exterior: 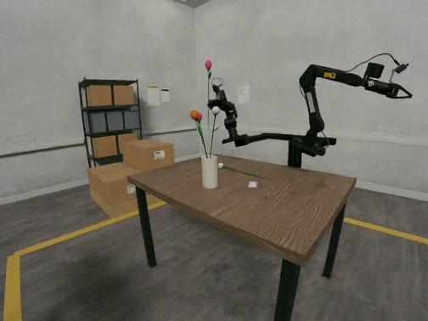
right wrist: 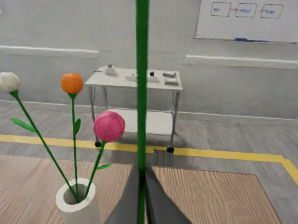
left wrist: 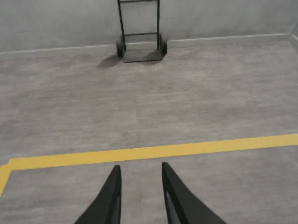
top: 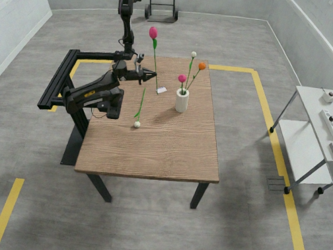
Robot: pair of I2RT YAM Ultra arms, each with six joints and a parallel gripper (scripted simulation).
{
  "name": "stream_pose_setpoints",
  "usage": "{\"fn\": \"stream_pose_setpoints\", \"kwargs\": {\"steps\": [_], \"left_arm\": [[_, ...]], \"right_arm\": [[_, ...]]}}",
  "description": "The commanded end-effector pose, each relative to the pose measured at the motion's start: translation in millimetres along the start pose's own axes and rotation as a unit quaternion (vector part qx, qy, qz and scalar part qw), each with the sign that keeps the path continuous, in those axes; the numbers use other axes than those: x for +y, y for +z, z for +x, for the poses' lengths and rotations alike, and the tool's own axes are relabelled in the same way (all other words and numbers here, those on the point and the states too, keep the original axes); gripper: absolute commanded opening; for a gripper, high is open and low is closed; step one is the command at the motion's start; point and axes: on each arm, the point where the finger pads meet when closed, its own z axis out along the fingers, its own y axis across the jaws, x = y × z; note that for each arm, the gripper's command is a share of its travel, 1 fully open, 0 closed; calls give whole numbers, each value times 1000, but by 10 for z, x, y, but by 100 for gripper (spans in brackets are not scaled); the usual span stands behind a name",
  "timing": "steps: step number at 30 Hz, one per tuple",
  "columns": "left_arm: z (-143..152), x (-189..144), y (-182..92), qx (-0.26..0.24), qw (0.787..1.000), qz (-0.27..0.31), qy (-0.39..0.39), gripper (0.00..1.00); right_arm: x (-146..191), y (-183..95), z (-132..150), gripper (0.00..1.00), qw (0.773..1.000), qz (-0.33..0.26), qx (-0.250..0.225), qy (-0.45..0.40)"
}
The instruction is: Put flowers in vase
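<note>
My right gripper (top: pixel 156 75) (exterior: pixel 210 103) (right wrist: pixel 141 169) is shut on the stem of a long flower with a deep pink bud (top: pixel 153 32) (exterior: pixel 208 64). It holds it upright, bud up, beside the vase, and the stem (right wrist: pixel 142 75) looks straight. The white vase (top: pixel 182 103) (exterior: pixel 210 173) (right wrist: pixel 82 215) stands upright. In it are a white flower (top: pixel 193 54) (exterior: pixel 216 110) (right wrist: pixel 9 82), an orange one (top: pixel 202 66) (exterior: pixel 194 115) (right wrist: pixel 72 83) and a pink one (top: pixel 182 78) (right wrist: pixel 109 126). Another white flower (top: pixel 137 124) (exterior: pixel 221 166) lies on the table. My left gripper (exterior: pixel 410 96) (left wrist: pixel 141 169) is partly open and empty, far from the flowers.
A small white card (top: pixel 161 90) (exterior: pixel 253 184) lies on the wooden table (top: pixel 148 155) (exterior: pixel 272 225), near the held stem's lower end in the top view. The arms' black stand (top: pixel 66 74) is at the table's edge. A white trolley (top: pixel 297 145) (right wrist: pixel 132 82) stands apart on the floor.
</note>
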Motion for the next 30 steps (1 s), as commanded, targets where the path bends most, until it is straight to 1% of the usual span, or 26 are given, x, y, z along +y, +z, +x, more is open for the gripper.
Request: {"fn": "stream_pose_setpoints", "kwargs": {"steps": [1,3,5,6,19,24,25,30], "left_arm": [[-85,11,-23,-16,1000,-3,-3,30],[-85,11,-23,-16,1000,-3,-3,30],[-85,11,-23,-16,1000,-3,-3,30],[-85,11,-23,-16,1000,-3,-3,30],[-85,11,-23,-16,1000,-3,-3,30],[-85,11,-23,-16,1000,-3,-3,30],[-85,11,-23,-16,1000,-3,-3,33],[-85,11,-23,-16,1000,-3,-3,50]], "right_arm": [[-105,14,4,0,999,52,7,0],[-102,11,-34,0,999,53,4,1],[-47,11,38,0,999,52,10,-2],[-51,6,-19,0,999,53,5,0],[26,-3,-37,0,999,54,4,1],[50,1,-5,0,999,53,7,0],[35,-4,-45,0,999,54,4,2],[47,-5,-55,0,999,51,1,4]]}}
